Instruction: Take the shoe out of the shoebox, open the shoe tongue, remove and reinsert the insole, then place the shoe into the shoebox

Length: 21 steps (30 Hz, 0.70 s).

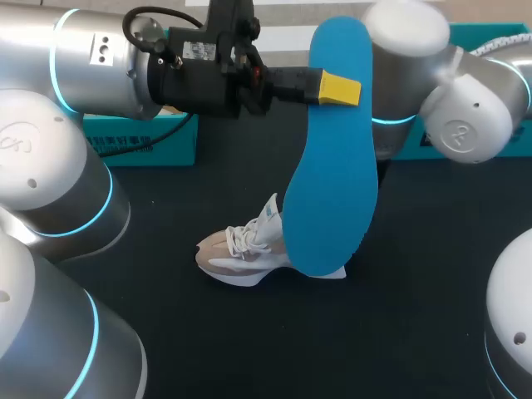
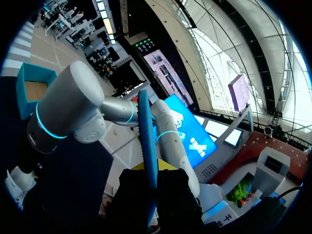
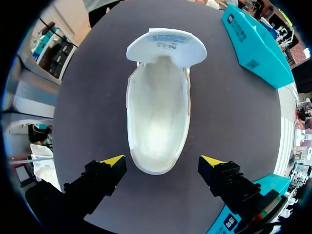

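left gripper (image 1: 332, 87) is clamped on the blue insole (image 1: 332, 166), pinching it flat-side to flat-side up near the narrower heel end. in the left wrist view the insole runs edge-on straight out from between the fingers. it hangs with the wide forefoot end down, over the shoe (image 3: 158, 117). can't tell from the head view whether the low end touches the shoe or just hangs in front of it.

my read on handling: thin foam, basically weightless, bendy along its length. held by one end it'll flop and swing, and it'll buckle if pushed in too fast. the grip near the heel seems fine for feeding the toe end in first, though a hold closer to the middle would give more control. it's not fragile, just creasable.

right gripper (image 3: 163, 162) is spread wide and holding nothing, hovering right above the shoe with a finger off to each side.

the shoe itself is a pale white/beige sneaker with white laces, sitting on the dark table (image 1: 416, 274). the tongue (image 3: 165, 46) is folded way out and the inside is bare and pale, so it's ready for the insole. it's soft-sided, so it may need steadying.

the teal shoebox (image 1: 141, 141) sits at the back of the table, well apart from the shoe.
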Tool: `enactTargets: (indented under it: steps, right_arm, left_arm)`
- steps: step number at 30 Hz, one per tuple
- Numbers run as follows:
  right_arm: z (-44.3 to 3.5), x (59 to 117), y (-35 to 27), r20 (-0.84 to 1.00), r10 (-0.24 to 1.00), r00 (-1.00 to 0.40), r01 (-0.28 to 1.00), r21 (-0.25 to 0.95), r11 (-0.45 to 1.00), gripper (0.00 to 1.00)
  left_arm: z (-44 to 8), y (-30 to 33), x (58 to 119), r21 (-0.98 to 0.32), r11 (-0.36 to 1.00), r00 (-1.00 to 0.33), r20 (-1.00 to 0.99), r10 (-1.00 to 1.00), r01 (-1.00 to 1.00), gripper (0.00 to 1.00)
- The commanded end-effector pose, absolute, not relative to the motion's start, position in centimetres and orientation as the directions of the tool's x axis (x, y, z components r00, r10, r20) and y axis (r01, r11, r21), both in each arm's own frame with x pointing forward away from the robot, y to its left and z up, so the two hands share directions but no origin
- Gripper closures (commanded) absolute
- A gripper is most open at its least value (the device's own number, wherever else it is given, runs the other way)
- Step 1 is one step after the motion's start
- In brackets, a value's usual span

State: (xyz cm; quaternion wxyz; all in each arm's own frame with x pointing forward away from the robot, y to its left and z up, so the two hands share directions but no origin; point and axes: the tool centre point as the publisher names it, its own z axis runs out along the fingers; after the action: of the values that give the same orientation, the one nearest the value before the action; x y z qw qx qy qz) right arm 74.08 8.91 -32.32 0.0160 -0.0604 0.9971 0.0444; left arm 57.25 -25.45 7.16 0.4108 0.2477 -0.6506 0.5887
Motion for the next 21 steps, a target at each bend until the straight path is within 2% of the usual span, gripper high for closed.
enactTargets:
  steps: [1, 21]
  right_arm:
    - [-32.49, 73.57, 9.22, -0.039, -0.109, -0.993, -0.112, 0.061, 0.992, 0.0]
    - [-32.86, 73.54, 9.45, -0.026, -0.11, -0.994, -0.112, 0.068, 0.991, 0.0]
  left_arm:
    - [7.01, -25.52, 57.15, -0.562, 0.182, -0.54, 0.827, 0.16, -0.807, 1.0]
    - [7.01, -25.52, 57.15, -0.562, 0.182, -0.54, 0.827, 0.16, -0.807, 1.0]
